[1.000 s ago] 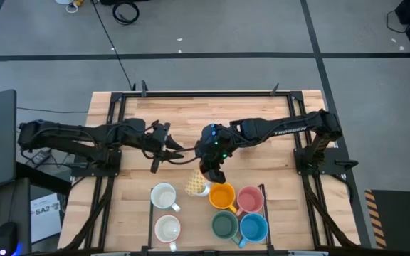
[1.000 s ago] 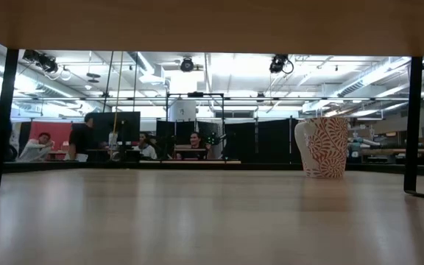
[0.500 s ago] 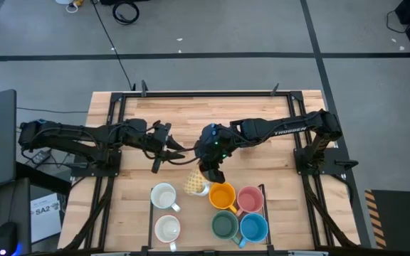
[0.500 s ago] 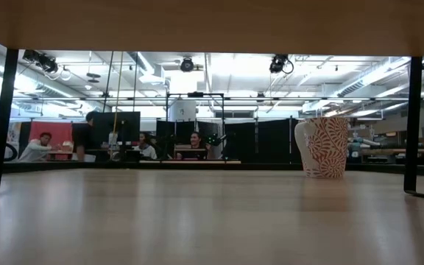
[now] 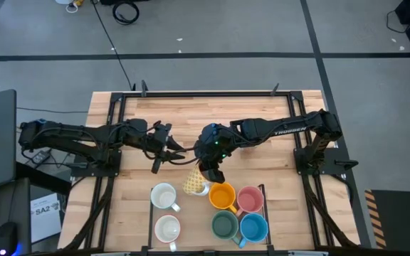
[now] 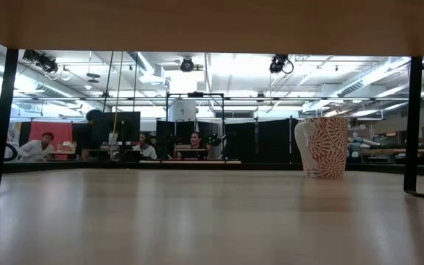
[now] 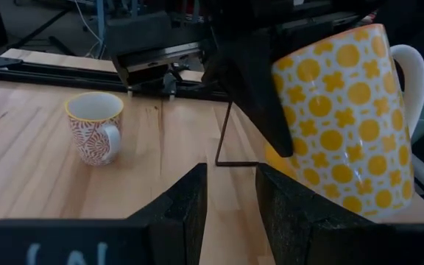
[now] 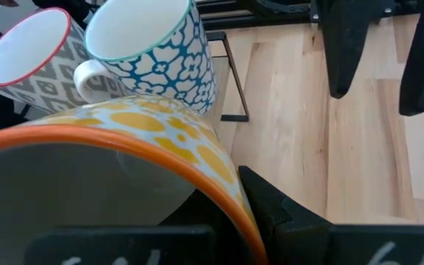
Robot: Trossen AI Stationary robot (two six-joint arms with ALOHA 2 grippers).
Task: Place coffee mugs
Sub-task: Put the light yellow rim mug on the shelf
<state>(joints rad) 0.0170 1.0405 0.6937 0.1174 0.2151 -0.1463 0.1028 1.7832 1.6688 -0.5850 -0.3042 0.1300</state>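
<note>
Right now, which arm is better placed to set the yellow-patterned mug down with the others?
The right. The right gripper is shut on the yellow-patterned mug, lifted beside the orange mug in the rack. The left gripper holds nothing, jaws apart.

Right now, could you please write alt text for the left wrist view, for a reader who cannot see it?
A white mug with yellow dots and flowers hangs tilted above the wooden table, clamped at its rim by the right end effector. Farther off, a small mug with an orange pattern stands upright on the table. The left arm's own dark fingers fill the foreground, open and empty.
</note>
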